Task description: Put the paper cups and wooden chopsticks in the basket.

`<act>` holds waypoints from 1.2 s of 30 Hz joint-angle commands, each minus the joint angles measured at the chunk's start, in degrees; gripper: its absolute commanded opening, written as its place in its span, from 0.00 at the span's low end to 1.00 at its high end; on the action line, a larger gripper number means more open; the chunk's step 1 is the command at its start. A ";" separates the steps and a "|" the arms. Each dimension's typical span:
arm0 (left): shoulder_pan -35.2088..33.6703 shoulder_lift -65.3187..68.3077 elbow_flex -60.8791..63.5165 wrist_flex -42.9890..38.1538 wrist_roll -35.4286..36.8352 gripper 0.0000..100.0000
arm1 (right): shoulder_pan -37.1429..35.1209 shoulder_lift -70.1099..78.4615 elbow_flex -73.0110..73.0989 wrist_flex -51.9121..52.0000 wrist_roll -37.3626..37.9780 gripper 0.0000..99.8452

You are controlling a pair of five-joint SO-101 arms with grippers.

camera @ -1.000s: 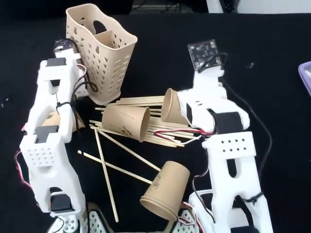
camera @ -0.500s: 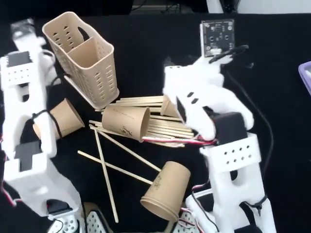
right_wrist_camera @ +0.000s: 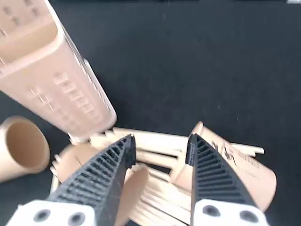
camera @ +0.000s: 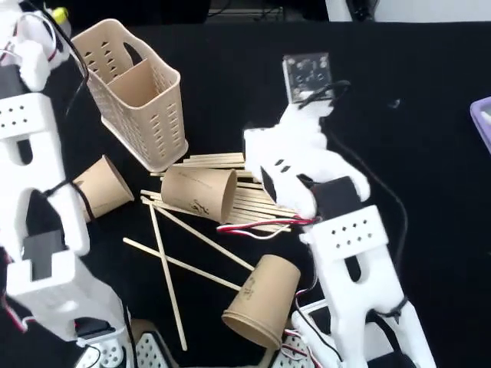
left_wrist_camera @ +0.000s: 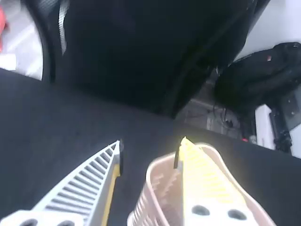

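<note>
So, your basket (camera: 142, 100) sits toward the far left corner of the tabletop (camera: 230, 69), tilted so its mouth leans to that corner and its base is just beside the chopstick pile (camera: 222, 161). It is beige plastic with slotted walls and a divider that makes two compartments, and both show you bare inner walls.

All four paper cups lie on their sides on the tabletop, outside the basket. They are brown with dark print. The left cup (camera: 103, 186) is near the left edge, beside the left arm. The middle cup (camera: 201, 192) rests across the pile. The near cup (camera: 262, 303) lies close to the near edge. The fourth cup (right_wrist_camera: 240, 167) lies on the pile under your right arm.

The chopsticks are pale wood, mostly heaped mid-table, with a few loose chopsticks (camera: 165, 272) fanned toward the near edge.

Your right claw (right_wrist_camera: 160, 141) hangs over the pile with its fingers moderately apart and holding nothing. One fingertip is at the fourth cup's rim, and you cannot tell whether it touches.

Your left claw (left_wrist_camera: 150, 146) is partly open at the basket's rim. One finger overlaps the rim, the other is apart from the wall, and nothing is clamped between them
</note>
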 commanded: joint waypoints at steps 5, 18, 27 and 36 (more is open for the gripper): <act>3.38 18.11 -18.86 2.46 -5.71 0.21 | 1.58 -0.48 4.62 -1.49 6.42 0.19; 3.82 39.21 -56.84 26.81 -9.76 0.15 | 4.84 -0.48 5.32 -1.49 6.15 0.19; 6.55 42.02 -60.53 36.57 -7.91 0.03 | 5.10 -0.48 5.32 -1.32 6.07 0.19; 12.53 41.41 -60.62 43.69 2.02 0.03 | 10.99 -0.57 4.88 -1.32 2.37 0.19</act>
